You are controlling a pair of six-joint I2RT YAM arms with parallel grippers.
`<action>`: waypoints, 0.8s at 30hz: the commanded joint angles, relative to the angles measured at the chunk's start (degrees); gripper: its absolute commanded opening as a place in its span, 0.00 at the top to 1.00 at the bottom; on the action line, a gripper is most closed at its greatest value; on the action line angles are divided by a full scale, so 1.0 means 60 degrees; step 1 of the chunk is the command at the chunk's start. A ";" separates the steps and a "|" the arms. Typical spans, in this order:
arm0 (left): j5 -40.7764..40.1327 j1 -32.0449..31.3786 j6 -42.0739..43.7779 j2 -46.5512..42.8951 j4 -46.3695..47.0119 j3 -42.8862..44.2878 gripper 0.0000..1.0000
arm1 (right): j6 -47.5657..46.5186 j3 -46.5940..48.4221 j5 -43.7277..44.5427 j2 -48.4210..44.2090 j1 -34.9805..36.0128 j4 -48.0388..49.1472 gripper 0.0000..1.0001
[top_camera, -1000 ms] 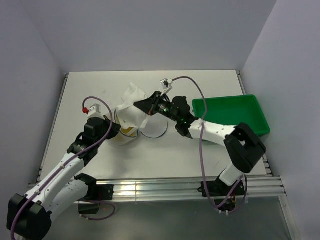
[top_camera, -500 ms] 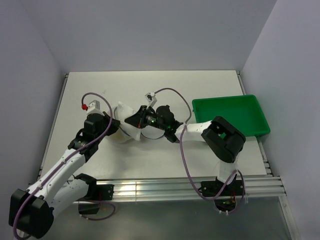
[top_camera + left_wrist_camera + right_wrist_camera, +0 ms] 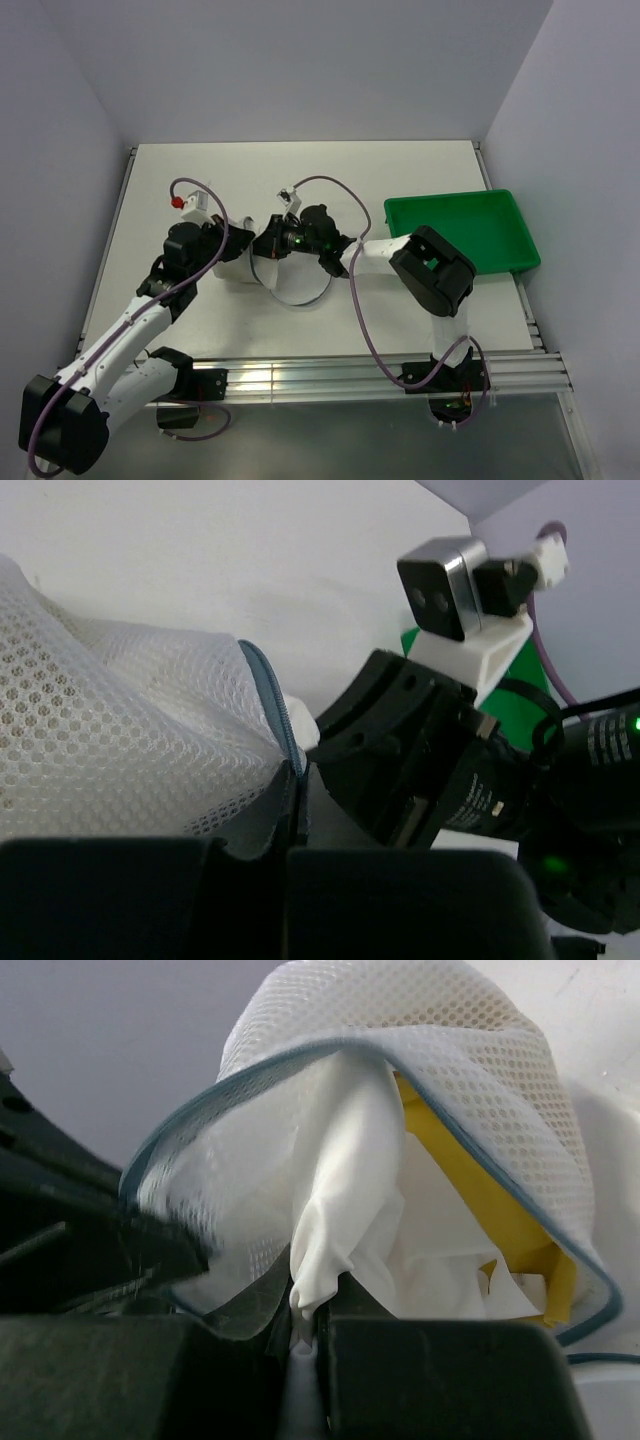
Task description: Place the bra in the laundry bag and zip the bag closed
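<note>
The laundry bag (image 3: 238,270) of white mesh lies at mid-left of the table, between my two grippers. In the right wrist view its mouth (image 3: 480,1070) gapes open, edged by a blue-grey zipper. The white bra (image 3: 340,1180) is bunched inside, with a yellow part (image 3: 500,1210) beside it. My right gripper (image 3: 305,1335) is shut on a fold of the bra at the bag's mouth (image 3: 262,248). My left gripper (image 3: 290,830) is shut on the bag's zipper edge (image 3: 272,695) and holds it from the left (image 3: 222,252).
A green plastic tray (image 3: 460,225) stands at the right edge of the table. A loose hoop rim of the bag (image 3: 300,295) lies on the table in front of the grippers. The right arm's wrist camera (image 3: 445,575) sits close to my left gripper.
My right gripper has come down with the bra, from above the bag to its mouth. The raised white fabric has gone down. My left gripper shifted slightly away, still holding the edge.
</note>
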 commanded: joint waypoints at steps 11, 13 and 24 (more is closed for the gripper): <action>0.2235 -0.0050 -0.0264 -0.1033 0.1511 -0.1079 1.00 | 0.1015 -0.0072 0.1938 -0.0420 -0.0063 0.2417 1.00; 0.2542 -0.0065 -0.0527 -0.0799 0.1907 -0.1225 1.00 | 0.0943 -0.0466 0.2391 -0.0566 -0.0048 0.2624 1.00; 0.3130 -0.0927 -0.1625 -0.0403 0.2788 -0.1270 1.00 | -0.0037 -0.1730 0.7939 -0.4388 0.0054 -0.1953 1.00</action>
